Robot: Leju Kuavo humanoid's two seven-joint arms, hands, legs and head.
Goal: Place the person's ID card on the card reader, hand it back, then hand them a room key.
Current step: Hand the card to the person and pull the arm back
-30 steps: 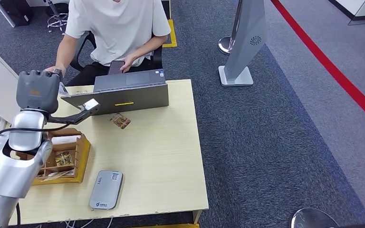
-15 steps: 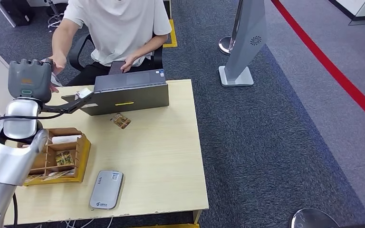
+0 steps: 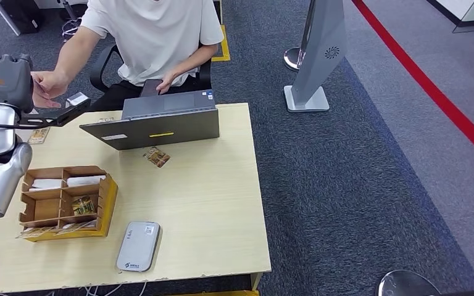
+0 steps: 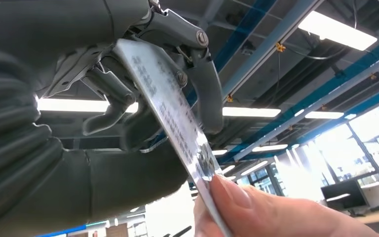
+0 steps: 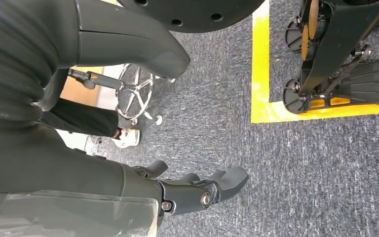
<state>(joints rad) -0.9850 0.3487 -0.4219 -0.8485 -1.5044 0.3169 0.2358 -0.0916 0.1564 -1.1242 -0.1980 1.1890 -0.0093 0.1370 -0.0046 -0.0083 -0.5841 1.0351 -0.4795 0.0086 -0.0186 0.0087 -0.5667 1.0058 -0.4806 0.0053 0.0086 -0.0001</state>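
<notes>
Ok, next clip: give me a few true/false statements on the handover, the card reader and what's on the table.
1. The left hand holds a card that the person's hand is touching. True.
2. A card lies on the card reader. False: its top is bare.
3. The laptop stands at the table's far edge, in front of the seated person. True.
4. The wooden organizer sits to the right of the card reader. False: it sits to its left.
5. The right hand holds a room key. False: it hangs over the carpet, holding nothing.
</notes>
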